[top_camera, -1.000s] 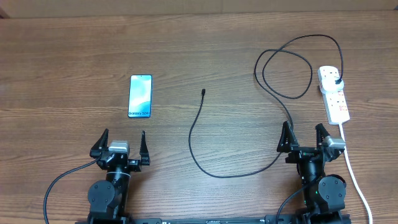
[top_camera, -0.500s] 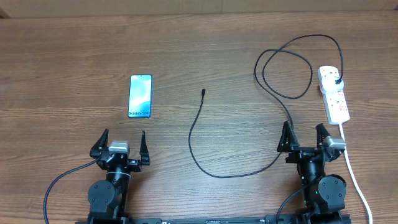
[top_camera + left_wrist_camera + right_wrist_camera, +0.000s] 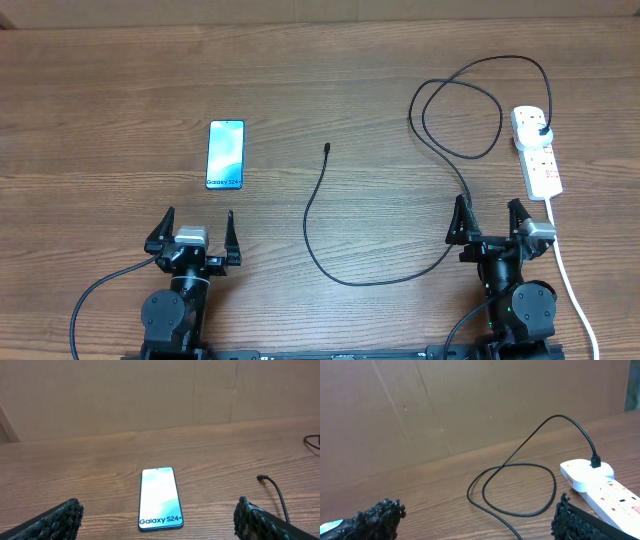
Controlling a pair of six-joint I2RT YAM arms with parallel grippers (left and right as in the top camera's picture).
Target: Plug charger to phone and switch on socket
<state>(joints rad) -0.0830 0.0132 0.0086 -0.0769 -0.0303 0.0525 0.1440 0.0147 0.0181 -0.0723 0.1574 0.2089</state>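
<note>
We see the left tool [image 3: 199, 215] at the near edge of the tabletop [image 3: 100, 80], its two fingers spread wide with nothing between them; the right tool [image 3: 487, 203] sits likewise at the near edge, fingers wide apart and empty. The phone [image 3: 225, 155] lies flat, screen up, straight beyond the left tool and well apart from it, its lettering on the edge nearer the arm. The charger [image 3: 310, 215] lies loose across the middle of the tabletop; its connector tip [image 3: 327, 149] lies on the wood to the right of the phone, not touching it; from there the cable curves toward the arms, swings right past the right tool, loops once and reaches its plug [image 3: 541, 131], which is seated in the far outlet of the socket [image 3: 543, 170]. The socket lies beyond the right tool, toward its right side; a white cord [image 3: 566, 272] runs from the socket's near end past the right arm; we cannot tell how the switches stand.
</note>
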